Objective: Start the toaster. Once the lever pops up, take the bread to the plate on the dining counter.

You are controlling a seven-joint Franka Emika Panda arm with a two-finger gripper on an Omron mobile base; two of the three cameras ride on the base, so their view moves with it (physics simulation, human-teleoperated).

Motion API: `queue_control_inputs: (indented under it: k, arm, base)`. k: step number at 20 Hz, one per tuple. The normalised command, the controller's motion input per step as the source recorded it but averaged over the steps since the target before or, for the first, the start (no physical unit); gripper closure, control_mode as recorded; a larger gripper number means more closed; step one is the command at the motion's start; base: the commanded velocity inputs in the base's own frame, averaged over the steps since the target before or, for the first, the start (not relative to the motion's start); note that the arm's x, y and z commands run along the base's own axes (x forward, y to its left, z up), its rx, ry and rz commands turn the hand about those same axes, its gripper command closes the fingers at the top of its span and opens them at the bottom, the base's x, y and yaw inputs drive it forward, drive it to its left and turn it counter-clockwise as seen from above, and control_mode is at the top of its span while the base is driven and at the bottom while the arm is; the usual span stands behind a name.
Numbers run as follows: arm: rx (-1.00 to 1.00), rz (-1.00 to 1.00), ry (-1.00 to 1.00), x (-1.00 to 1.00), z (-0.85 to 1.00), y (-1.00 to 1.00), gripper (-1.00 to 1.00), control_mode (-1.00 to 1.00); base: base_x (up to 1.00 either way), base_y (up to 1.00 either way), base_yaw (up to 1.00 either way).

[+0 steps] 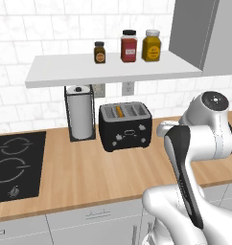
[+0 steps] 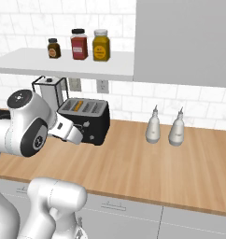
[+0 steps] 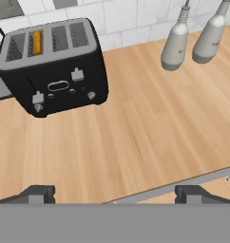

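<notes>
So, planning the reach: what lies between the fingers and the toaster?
Bare wooden counter in the hand view; nothing stands between the open fingers and the toaster.

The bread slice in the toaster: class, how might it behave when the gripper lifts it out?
The bread looks thin, so probably light and easily crushed. It stands upright in a narrow slot of the toaster, so it may snag if lifted at an angle.

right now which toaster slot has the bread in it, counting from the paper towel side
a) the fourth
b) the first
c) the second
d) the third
c: the hand view shows the bread sitting in the second of the four slots in the toaster, counting from the end nearest the paper towel holder; the other three slots look dark and empty.
</notes>
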Motion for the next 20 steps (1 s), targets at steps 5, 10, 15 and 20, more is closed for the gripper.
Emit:
queue_control_inputs:
  k: [5, 10, 15, 20]
  arm:
    - [0.00, 0.00, 0.00, 0.00, 0.00, 0.00, -1.00, -1.00]
    - [0.00, 0.00, 0.00, 0.00, 0.00, 0.00, -1.00, -1.00]
    - [0.00, 0.00, 0.00, 0.00, 0.00, 0.00, -1.00, -1.00]
    - [0.00, 0.00, 0.00, 0.00, 0.00, 0.00, -1.00, -1.00]
  base:
    - [0.00, 0.00, 0.00]
    - [0.00, 0.00, 0.00]
    - [0.00, 0.00, 0.00]
    - [0.00, 0.00, 0.00]
